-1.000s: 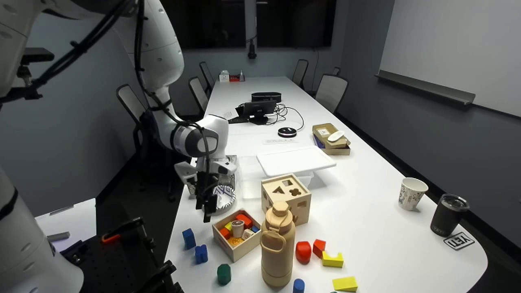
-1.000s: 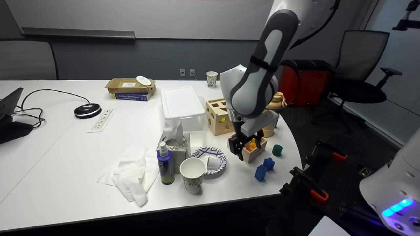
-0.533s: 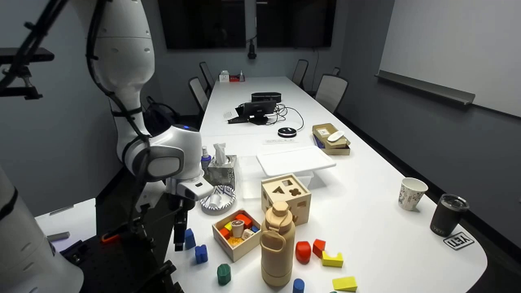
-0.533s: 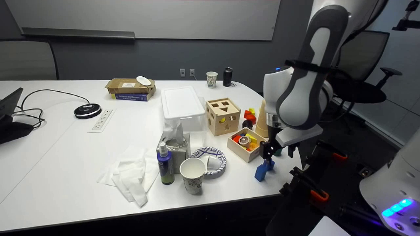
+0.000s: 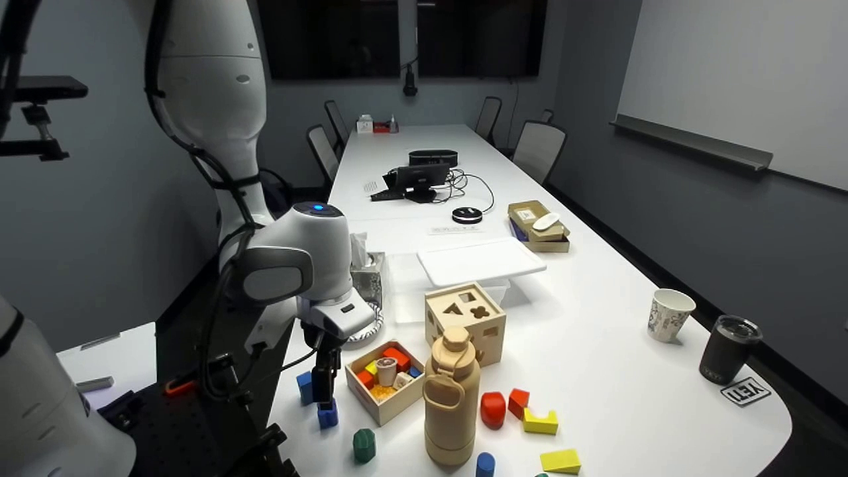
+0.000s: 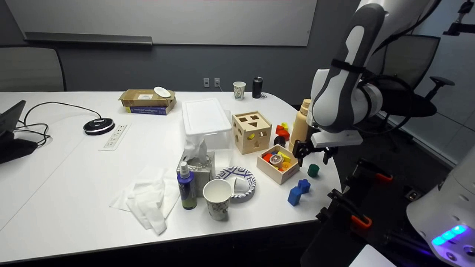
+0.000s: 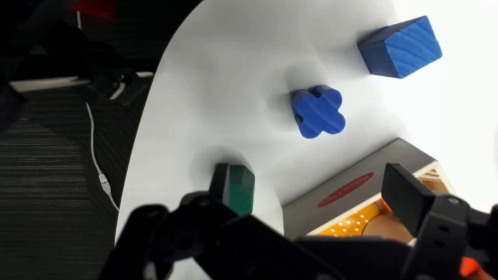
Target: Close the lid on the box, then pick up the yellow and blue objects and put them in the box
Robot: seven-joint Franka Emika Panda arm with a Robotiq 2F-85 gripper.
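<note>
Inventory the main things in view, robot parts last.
Wooden shape-sorter cube box: one, pale, on white table
Low wooden tray: one, pale, beside box
Tall handled bottle: one, tan, beside tray
Solid blocks: three, blue, near tray and bottle
Faceted block: one, green, near tray
Bridge and wedge blocks: two, yellow, near bottle
Chunky blocks: two, red, near bottle
Plastic bin: one, white-lidded, beside box
Robot arm: one, white, over table
Tool: one, black, open, above table

A long table, whiteboard and chairs mark an office meeting room.
</note>
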